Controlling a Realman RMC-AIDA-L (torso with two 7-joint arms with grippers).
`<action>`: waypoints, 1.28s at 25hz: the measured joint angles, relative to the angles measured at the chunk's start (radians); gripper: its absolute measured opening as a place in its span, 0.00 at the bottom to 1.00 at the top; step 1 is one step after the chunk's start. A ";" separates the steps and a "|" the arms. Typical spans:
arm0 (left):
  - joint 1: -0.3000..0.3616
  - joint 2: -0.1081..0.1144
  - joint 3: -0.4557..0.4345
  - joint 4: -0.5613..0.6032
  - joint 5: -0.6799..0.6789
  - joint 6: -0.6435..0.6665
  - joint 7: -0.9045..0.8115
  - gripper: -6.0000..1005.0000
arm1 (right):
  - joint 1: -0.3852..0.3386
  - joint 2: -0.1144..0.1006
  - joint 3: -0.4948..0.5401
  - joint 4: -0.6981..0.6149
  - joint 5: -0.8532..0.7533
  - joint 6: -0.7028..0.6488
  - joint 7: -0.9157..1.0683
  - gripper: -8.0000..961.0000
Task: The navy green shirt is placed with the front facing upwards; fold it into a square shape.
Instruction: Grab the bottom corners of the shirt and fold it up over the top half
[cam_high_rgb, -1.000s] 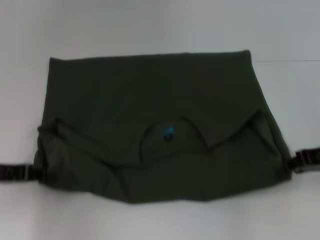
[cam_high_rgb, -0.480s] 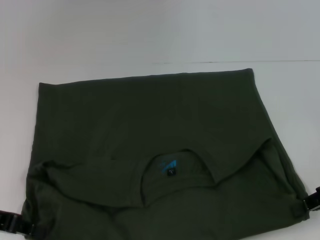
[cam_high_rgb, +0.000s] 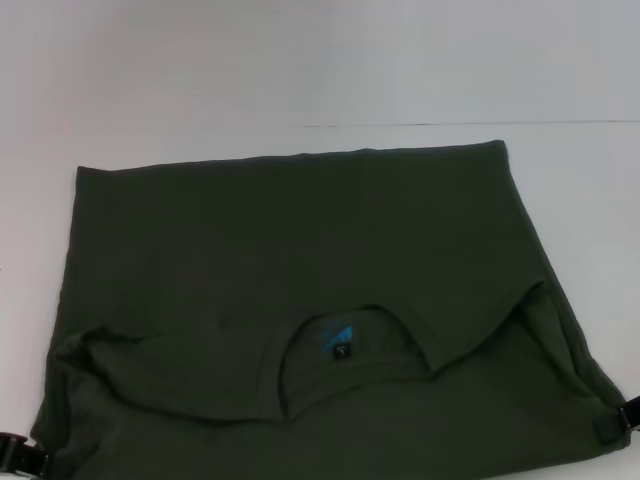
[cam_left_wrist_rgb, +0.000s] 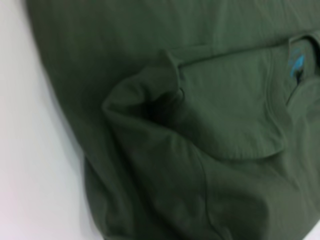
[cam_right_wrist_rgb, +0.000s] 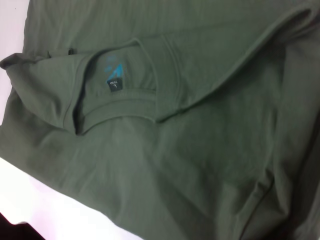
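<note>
Fingers of the left gripper (cam_high_rgb: 22, 452) and the right gripper (cam_high_rgb: 622, 415) sit at the near corners of the navy green shirt (cam_high_rgb: 300, 260); whether they pinch the cloth cannot be told. It lies folded on the white tabletop (cam_high_rgb: 200, 70), collar and black neck label (cam_high_rgb: 342, 347) showing near the front edge.
</note>
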 joint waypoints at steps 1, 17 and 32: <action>0.002 0.000 -0.008 0.000 0.001 -0.001 0.002 0.04 | -0.001 0.000 0.001 0.000 0.000 0.000 -0.002 0.08; -0.174 0.071 -0.128 -0.077 -0.096 -0.169 -0.125 0.05 | 0.106 -0.024 0.224 0.062 0.154 0.229 0.011 0.08; -0.288 0.041 -0.022 -0.152 -0.095 -0.603 -0.317 0.08 | 0.173 0.083 0.106 0.077 0.212 0.862 0.033 0.08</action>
